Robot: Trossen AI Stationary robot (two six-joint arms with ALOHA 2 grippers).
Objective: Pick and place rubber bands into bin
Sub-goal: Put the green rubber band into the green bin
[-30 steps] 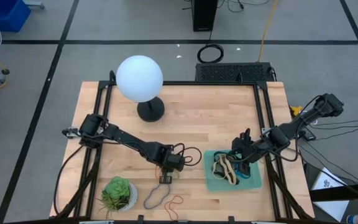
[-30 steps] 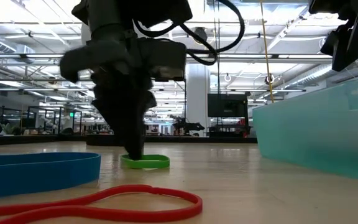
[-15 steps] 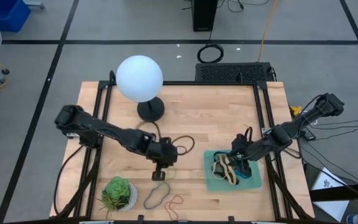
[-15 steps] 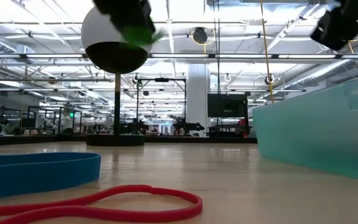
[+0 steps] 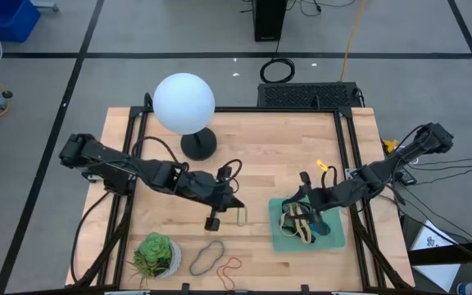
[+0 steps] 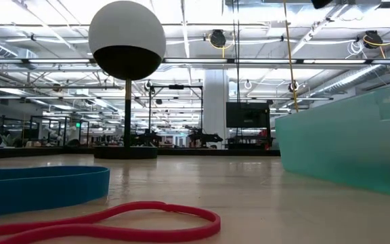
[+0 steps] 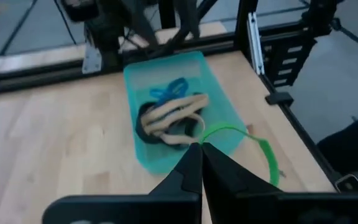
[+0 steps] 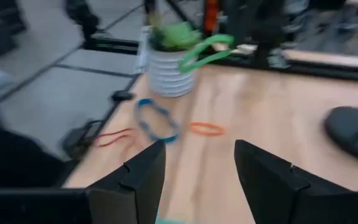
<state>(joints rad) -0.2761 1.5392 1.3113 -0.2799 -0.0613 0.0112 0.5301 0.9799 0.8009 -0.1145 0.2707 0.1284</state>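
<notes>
High view: I see the left gripper (image 5: 234, 205) above the table middle, left of the mint-green bin (image 5: 279, 239), fingers pinched on a green rubber band (image 7: 241, 137) that dangles toward the bin. Bin holds tan, black and blue bands (image 7: 169, 115). Right gripper (image 5: 304, 187) sits over the bin's far edge, fingers spread, holding nothing. Blue band (image 5: 207, 256) and red band (image 5: 230, 267) lie near the succulent pot (image 5: 156, 254).

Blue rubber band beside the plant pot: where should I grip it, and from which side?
Best come straight down: the blue rubber band lies flat. Straddle one strand with the jaws at its end toward the bin, clear of the pot and red band. The left gripper holds a green band.
</notes>
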